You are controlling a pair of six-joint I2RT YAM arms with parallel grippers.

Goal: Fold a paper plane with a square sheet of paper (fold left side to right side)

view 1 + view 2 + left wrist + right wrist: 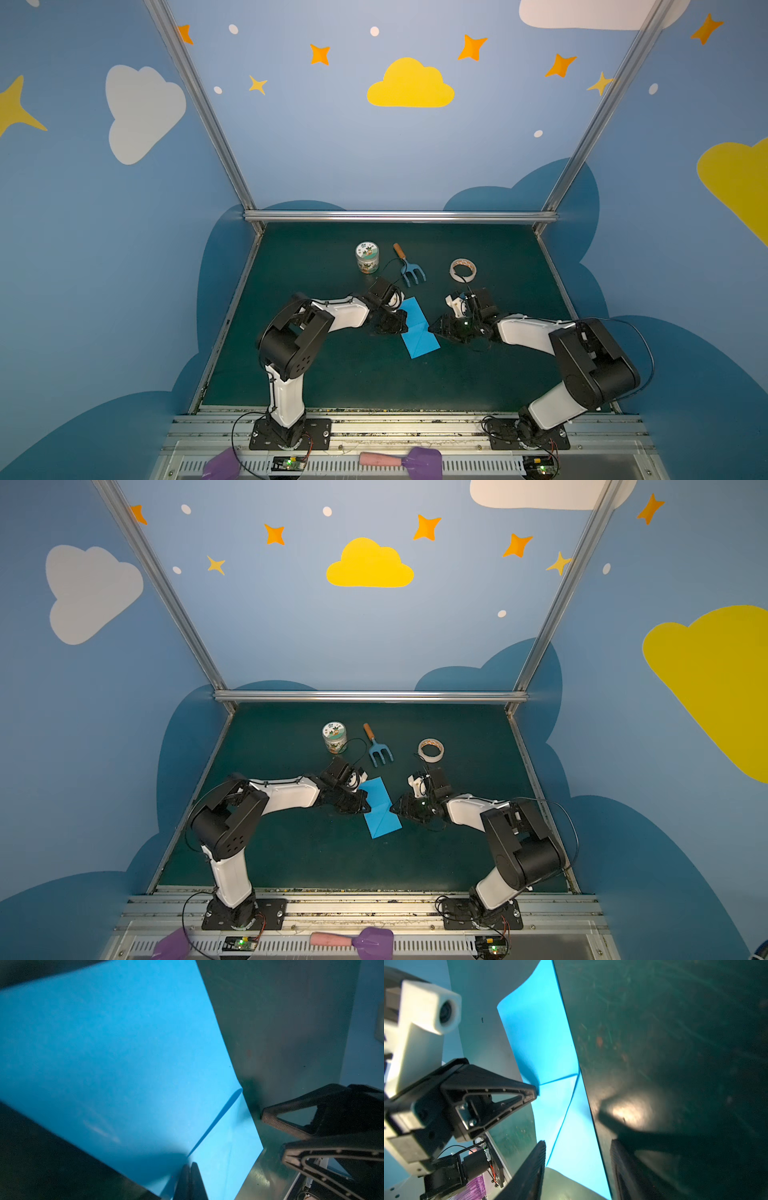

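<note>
Sky-blue paper (419, 332), folded oblong with visible creases, lies at the middle of the surface (332, 374) between both tools. Left tool (400, 323) clenched, tip touching the paper's left edge. Right tool (433, 329) released, jaws apart at the right edge.

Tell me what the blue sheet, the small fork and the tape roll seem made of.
Blue sheet: thin matte paper; it holds sharp creases.
Small fork: handle looks like bare brown wood; head is probably blue-painted metal, possibly plastic.
Tape roll: pale matte paper tape, likely masking tape.
</note>
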